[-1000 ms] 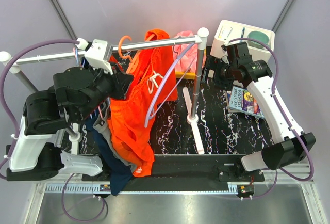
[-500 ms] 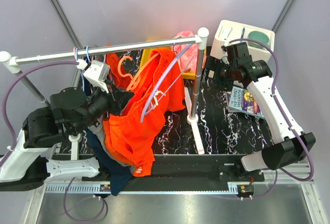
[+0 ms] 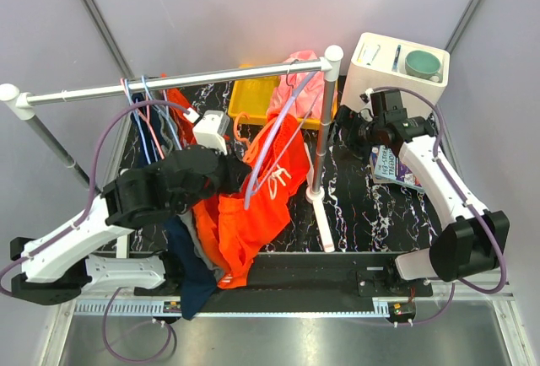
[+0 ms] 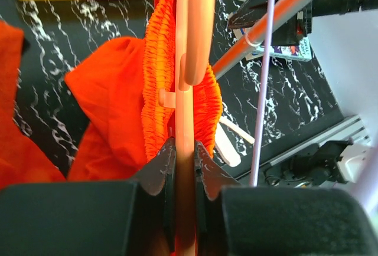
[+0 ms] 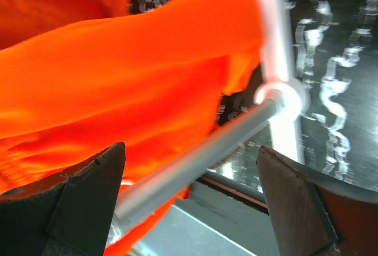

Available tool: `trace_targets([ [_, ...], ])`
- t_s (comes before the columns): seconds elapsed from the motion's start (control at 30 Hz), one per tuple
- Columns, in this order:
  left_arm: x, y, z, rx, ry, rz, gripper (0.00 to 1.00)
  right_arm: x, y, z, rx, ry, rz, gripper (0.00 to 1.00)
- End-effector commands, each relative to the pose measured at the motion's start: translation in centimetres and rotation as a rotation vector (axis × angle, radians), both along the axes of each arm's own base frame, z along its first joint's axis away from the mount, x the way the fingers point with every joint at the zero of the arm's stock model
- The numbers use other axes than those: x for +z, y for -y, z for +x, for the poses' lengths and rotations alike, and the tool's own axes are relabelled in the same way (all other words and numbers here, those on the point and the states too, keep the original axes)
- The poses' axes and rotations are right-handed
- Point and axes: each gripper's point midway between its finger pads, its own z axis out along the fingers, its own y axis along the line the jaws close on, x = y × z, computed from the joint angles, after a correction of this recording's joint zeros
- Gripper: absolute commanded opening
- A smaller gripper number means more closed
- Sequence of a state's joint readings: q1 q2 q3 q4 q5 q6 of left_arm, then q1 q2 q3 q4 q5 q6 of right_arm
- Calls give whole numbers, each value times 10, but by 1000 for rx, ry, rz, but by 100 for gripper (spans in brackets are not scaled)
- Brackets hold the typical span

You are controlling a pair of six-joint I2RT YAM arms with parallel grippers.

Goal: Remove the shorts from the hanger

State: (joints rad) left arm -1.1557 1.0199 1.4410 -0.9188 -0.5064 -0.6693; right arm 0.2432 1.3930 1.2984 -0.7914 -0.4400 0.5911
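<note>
The bright orange shorts [image 3: 263, 187] hang from a peach hanger [image 4: 195, 32] that is off the rail [image 3: 169, 84] and held low over the table. My left gripper [image 3: 229, 170] is shut on the hanger's bar; the left wrist view shows the jaws [image 4: 185, 145] clamped on it, with the orange waistband [image 4: 155, 73] beside them. The light pink shorts [image 3: 305, 79] lie in the yellow bin behind the rail. My right gripper [image 3: 344, 123] is open and empty just right of the post [image 3: 321, 130]; its wrist view [image 5: 189, 156] faces the orange shorts [image 5: 118, 61].
A lavender hanger [image 3: 272, 140] leans across the orange shorts. Blue and pink hangers [image 3: 145, 100] hang on the rail's left part. A dark blue garment [image 3: 191, 266] hangs at the front. A yellow bin [image 3: 253, 100], a white box [image 3: 371, 56] holding a green bowl [image 3: 422, 64], and a book [image 3: 393, 164] lie behind and right.
My left gripper has brought the peach hanger with the orange shorts down off the rail and to the right. My right gripper has shifted slightly left and lower, still open.
</note>
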Motion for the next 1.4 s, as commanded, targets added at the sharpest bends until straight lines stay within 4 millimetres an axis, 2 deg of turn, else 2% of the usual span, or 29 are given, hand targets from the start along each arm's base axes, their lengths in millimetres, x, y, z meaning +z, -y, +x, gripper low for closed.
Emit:
trace_targets([
  [0.0, 20, 11, 11, 75, -32, -207, 0, 37, -30, 7, 64, 102, 231, 100],
  [0.03, 15, 15, 9, 70, -70, -225, 0, 30, -33, 4, 69, 81, 258, 100],
  [0.07, 6, 16, 13, 82, -97, -222, 0, 34, -38, 1, 76, 61, 308, 100],
  [0.1, 2, 19, 13, 84, -123, -235, 0, 41, -42, 5, 89, 105, 344, 100],
  [0.13, -5, 25, 10, 57, -151, -237, 0, 37, -45, 3, 97, 93, 366, 100],
  [0.2, -5, 34, 9, 36, -168, -265, 0, 43, -51, 2, 141, 112, 411, 100],
  [0.3, -14, 44, 6, -3, -204, -258, 0, 38, -54, 2, 196, 121, 412, 100],
  [0.7, -24, 49, 7, -39, -251, -271, 0, 44, -69, 13, 331, 188, 423, 100],
  [0.87, -30, 54, 12, -63, -278, -256, 0, 44, -82, 3, 403, 181, 435, 100],
  [1.07, -30, 57, 14, -81, -281, -259, 0, 36, -82, 5, 392, 169, 413, 100],
  [1.17, -25, 61, 13, -116, -268, -270, 0, 17, -77, 12, 337, 117, 347, 99],
  [1.27, -25, 66, 10, -159, -269, -268, 0, 4, -76, 16, 312, 62, 331, 94],
  [1.37, -26, 72, 8, -191, -278, -261, 0, -3, -76, 19, 296, 35, 319, 82],
])
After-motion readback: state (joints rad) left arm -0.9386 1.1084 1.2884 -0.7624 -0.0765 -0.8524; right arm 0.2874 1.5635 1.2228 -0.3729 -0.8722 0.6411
